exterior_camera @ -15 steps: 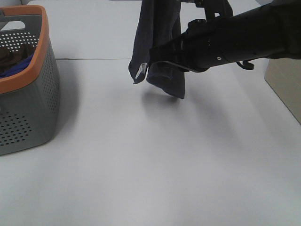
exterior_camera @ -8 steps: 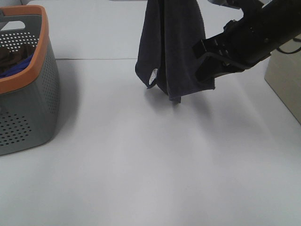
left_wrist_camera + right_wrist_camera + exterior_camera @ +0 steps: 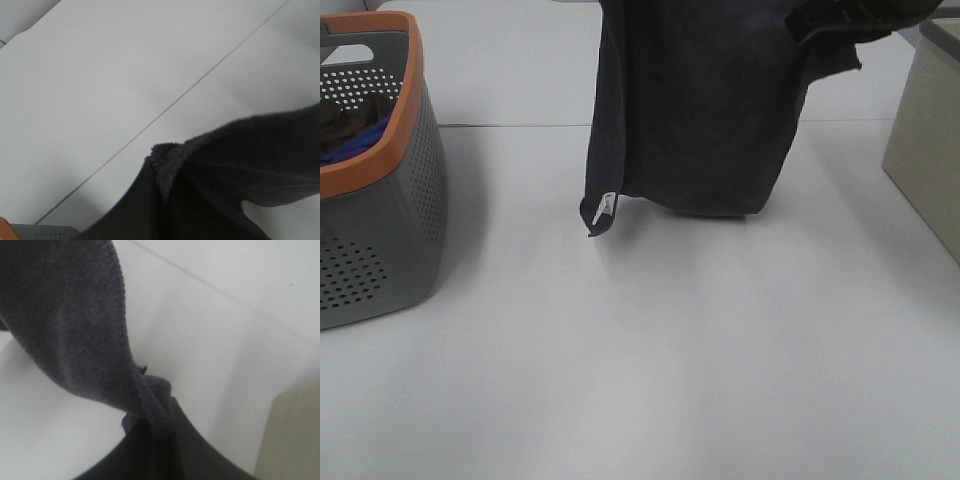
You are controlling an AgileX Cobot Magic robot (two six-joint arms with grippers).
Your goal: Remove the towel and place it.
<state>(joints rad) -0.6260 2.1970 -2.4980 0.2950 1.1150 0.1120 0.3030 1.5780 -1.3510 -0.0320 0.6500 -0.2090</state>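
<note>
table (image 3: 620, 380): white, seam across far part | towel (image 3: 700, 110): dark navy, hung spread above table's far middle, well apart from basket | laundry basket (image 3: 415, 190): grey, orange rim, at left | left gripper (image 3: 160, 205): clenched on one top corner of towel | right gripper (image 3: 150, 445): clenched on other top corner | tag (image 3: 604, 207): white, at towel's lower left corner

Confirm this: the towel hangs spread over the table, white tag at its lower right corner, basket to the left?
No. The tag sits at the towel's lower left corner, the side nearer the basket; the exterior high view shows it. The rest holds: the towel hangs spread over the table.
</note>
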